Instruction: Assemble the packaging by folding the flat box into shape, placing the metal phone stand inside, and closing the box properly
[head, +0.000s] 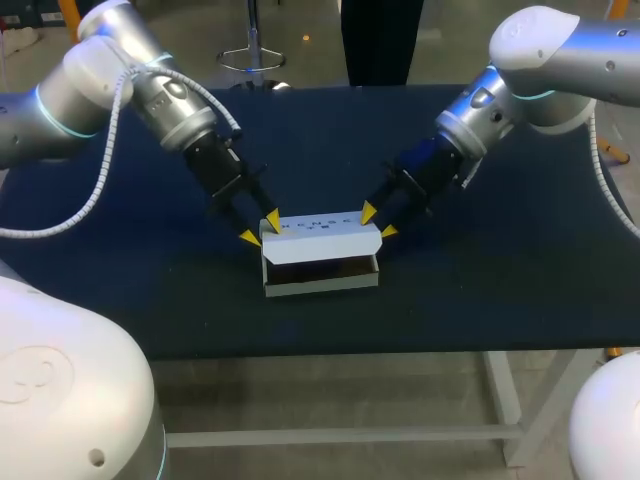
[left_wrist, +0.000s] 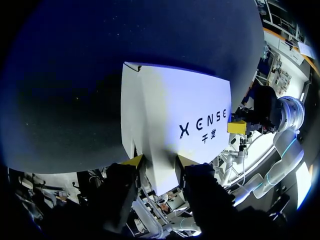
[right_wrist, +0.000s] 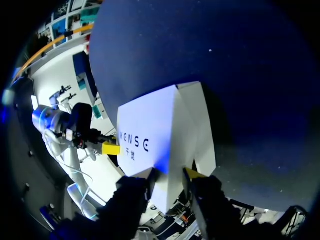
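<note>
A white cardboard box (head: 322, 282) stands near the middle of the dark table, and its printed lid (head: 320, 238) slants half raised over the open body. My left gripper (head: 259, 230) is shut on the lid's left end, a yellow tip on either side. At the opposite end my right gripper (head: 378, 222) holds the lid the same way. In the left wrist view the lid (left_wrist: 175, 115) runs ahead from between the gripper (left_wrist: 160, 161). The right wrist view shows the lid (right_wrist: 160, 135) reaching out from its gripper (right_wrist: 170, 172). The box's inside is dark, and I cannot make out the phone stand.
The dark blue table (head: 130, 270) lies bare around the box on all sides. Its front edge (head: 330, 352) runs a short way in front of the box. Both arms slant in from the back corners.
</note>
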